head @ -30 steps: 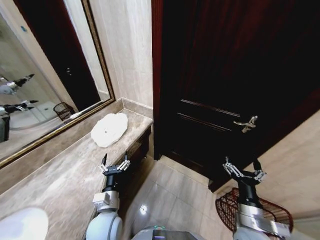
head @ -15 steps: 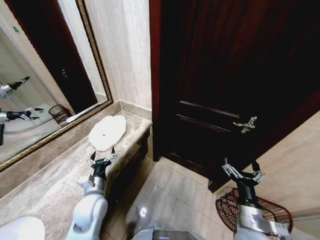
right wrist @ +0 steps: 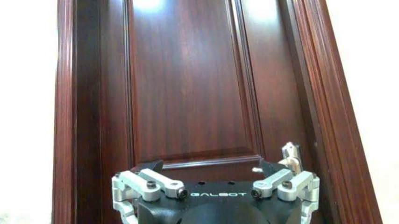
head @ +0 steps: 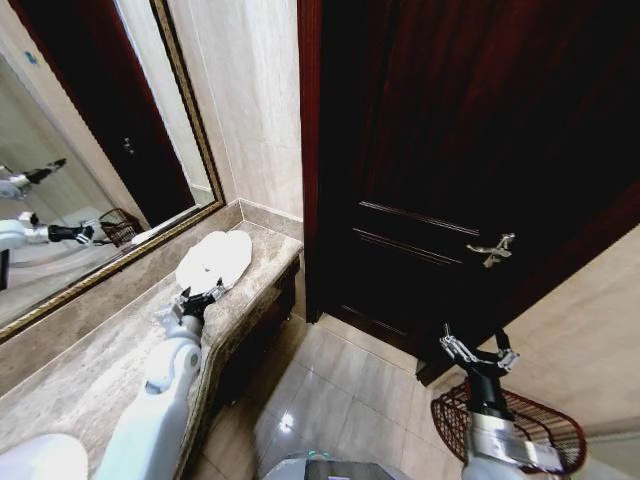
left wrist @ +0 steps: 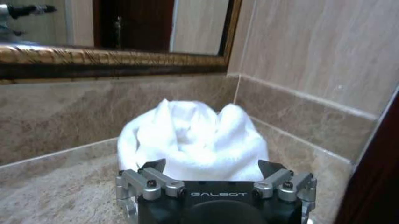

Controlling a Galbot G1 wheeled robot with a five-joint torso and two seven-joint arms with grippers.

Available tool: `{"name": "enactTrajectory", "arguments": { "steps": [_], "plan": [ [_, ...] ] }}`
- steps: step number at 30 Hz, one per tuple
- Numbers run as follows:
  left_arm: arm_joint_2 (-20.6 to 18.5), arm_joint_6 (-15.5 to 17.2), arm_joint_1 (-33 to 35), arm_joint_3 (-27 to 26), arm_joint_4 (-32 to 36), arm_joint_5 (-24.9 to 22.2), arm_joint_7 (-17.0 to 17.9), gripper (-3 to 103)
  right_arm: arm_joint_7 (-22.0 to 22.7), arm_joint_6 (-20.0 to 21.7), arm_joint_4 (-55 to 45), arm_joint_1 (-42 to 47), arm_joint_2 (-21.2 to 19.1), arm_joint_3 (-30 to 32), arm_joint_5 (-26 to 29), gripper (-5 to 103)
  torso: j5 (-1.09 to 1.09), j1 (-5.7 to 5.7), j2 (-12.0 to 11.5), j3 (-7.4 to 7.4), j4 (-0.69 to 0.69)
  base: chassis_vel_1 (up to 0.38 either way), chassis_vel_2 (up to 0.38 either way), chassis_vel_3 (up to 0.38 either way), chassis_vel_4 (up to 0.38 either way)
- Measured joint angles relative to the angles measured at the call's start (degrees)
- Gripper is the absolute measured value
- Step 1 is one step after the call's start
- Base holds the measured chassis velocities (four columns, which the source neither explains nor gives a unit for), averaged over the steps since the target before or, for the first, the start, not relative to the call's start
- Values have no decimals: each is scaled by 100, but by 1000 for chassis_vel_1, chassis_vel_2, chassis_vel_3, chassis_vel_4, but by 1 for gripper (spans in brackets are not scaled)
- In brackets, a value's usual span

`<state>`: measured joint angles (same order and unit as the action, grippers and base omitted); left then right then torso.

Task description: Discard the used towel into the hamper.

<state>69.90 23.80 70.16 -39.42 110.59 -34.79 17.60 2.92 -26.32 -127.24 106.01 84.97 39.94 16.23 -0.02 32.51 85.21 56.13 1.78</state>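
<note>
In the head view, nearest at about 5 o'clock, the hamper (head: 520, 430) is seen standing on the tiled floor (head: 340, 390), its dark-red wire rim partly hidden by the right arm. The right gripper (head: 474, 351) is held just above and in front of it, fingers spread and nothing between them; in the right wrist view the same spread fingers (right wrist: 149, 179) are pointed at the dark wooden door (right wrist: 187, 79), whose handle (right wrist: 288, 154) is seen just beyond. This arm is judged to be waiting.

Farther out, at about 9 o'clock, the left arm is stretched along the marble counter (head: 90, 380). The left gripper (head: 198, 299) is brought up to the near edge of the towel (head: 212, 260), a white crumpled heap lying on the counter's far end near the corner below the mirror (head: 80, 150). In the left wrist view the towel (left wrist: 193, 140) is seen directly ahead of the gripper (left wrist: 215, 179), whose jaws are spread wide; whether the tips already touch the cloth cannot be told, but nothing is clamped.

The task is judged to be at its very start: the towel is not yet grasped or lifted, and the hamper is well apart from it, across the floor. Grasping, carrying and dropping are all left to be done.
</note>
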Motion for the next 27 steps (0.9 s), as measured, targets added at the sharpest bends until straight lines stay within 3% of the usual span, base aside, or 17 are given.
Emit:
{"name": "enactTrajectory", "arguments": {
  "steps": [10, 18, 22, 24, 27],
  "plan": [
    [-578, 180, -1091, 353, -1267, -305, 63, 97, -1, -1, 107, 0, 9, 70, -22, 100, 0, 0, 0, 0, -1, 0, 0, 0, 0],
    [-701, 402, -1525, 609, -1842, -597, 90, 102, 0, 0, 140, -8, 60, 72, -20, 100, 0, 0, 0, 0, 0, 0, 0, 0, 0],
    [-617, 287, -1553, 602, -1943, -623, -80, 92, 1, 12, 135, -11, 37, 76, -22, 100, 1, 0, 0, 0, 1, 0, 0, 0, 0],
    [-589, 255, -1552, 592, -1938, -620, -82, 92, 1, 14, 128, -6, 26, 78, -21, 100, 1, 0, 0, 0, 1, 0, 0, 0, 0],
    [-522, 200, -1503, 570, -1898, -414, -79, 76, 1, 27, 82, -2, -11, 70, -9, 100, 2, 0, 0, 0, 0, 0, 0, 0, 0]
  ]
}}
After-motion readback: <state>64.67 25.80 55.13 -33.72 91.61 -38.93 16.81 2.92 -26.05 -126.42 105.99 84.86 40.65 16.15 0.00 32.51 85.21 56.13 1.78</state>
